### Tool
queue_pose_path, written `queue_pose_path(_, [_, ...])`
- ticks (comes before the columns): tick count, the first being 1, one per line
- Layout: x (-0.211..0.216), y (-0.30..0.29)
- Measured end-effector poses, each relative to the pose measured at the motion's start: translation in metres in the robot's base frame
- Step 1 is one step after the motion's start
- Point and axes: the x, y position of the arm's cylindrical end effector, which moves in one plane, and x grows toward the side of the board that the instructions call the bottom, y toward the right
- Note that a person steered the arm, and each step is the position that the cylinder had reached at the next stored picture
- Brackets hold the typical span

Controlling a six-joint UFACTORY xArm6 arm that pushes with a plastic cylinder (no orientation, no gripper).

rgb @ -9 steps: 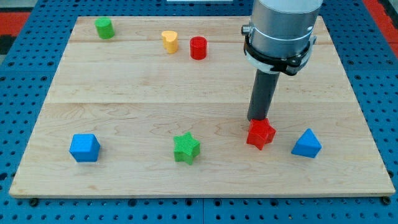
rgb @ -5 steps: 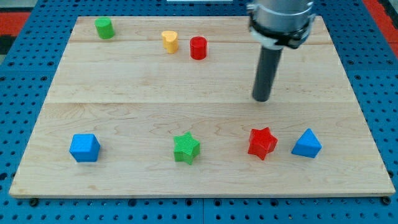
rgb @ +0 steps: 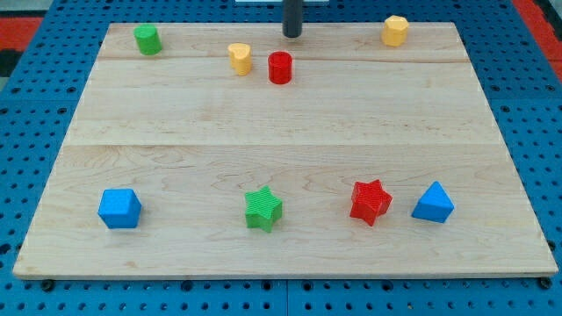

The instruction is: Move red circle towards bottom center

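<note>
**Camera view: tip lined up behind the red circle, push not yet begun**

You are at the approach step. The red circle sits near the view's top of the tabletop, a little left of centre, with a yellow block just beside it on the view's left. My tip stands just above the red circle in the view and slightly to its right, close to it but apart; nothing is being touched.

There is no tool that opens or closes here, only a straight dark rod, so it holds nothing and can only shove.

Judging from the layout, your next move is a push downward in the view, from the circle's far side toward the bottom centre. Since the tip is a little to the right, shift it left first so the push runs through the circle's middle; otherwise the circle may skid off toward the yellow block.

At the bottom, the green star lies near the target area and the red star is to its right. Aim between them so neither is knocked.
</note>
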Motion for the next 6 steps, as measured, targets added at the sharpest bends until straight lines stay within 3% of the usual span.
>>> queue_pose_path(1, [0.035,-0.028])
queue_pose_path(3, [0.114,-0.019])
queue_pose_path(6, [0.12,0.026])
